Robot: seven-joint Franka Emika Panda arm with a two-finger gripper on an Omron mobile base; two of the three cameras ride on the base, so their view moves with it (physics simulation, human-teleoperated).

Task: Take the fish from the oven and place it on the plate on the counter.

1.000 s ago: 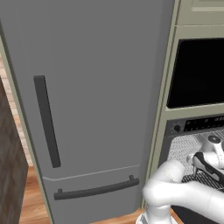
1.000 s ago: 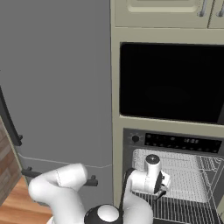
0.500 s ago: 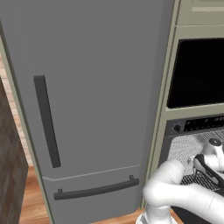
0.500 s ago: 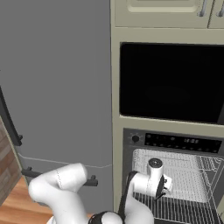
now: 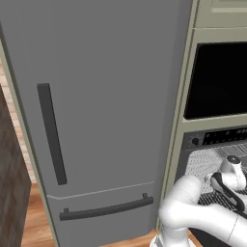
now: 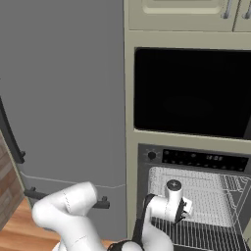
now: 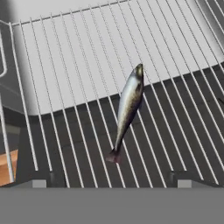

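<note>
The fish (image 7: 128,105), slim and dark grey with a silvery back, lies slantwise on the wire rack (image 7: 65,65) of the open oven (image 6: 196,196). Its tail points toward my gripper (image 7: 113,180). The gripper is open and hovers over the rack, with one fingertip on each side of the tail and nothing between them. In the base views my white hand (image 6: 169,206) reaches into the oven (image 5: 207,164) below the dark control strip (image 6: 196,158). The plate and the counter are out of view.
A tall grey fridge (image 5: 96,120) with dark handles stands to the left of the oven column. A black-windowed microwave (image 6: 191,93) sits above the oven, with beige cabinets (image 6: 186,14) higher up. Wood floor (image 6: 19,230) shows at the lower left.
My hand has sunk slightly toward the rack inside the oven. The jaws have stayed open and the fish has not moved.
</note>
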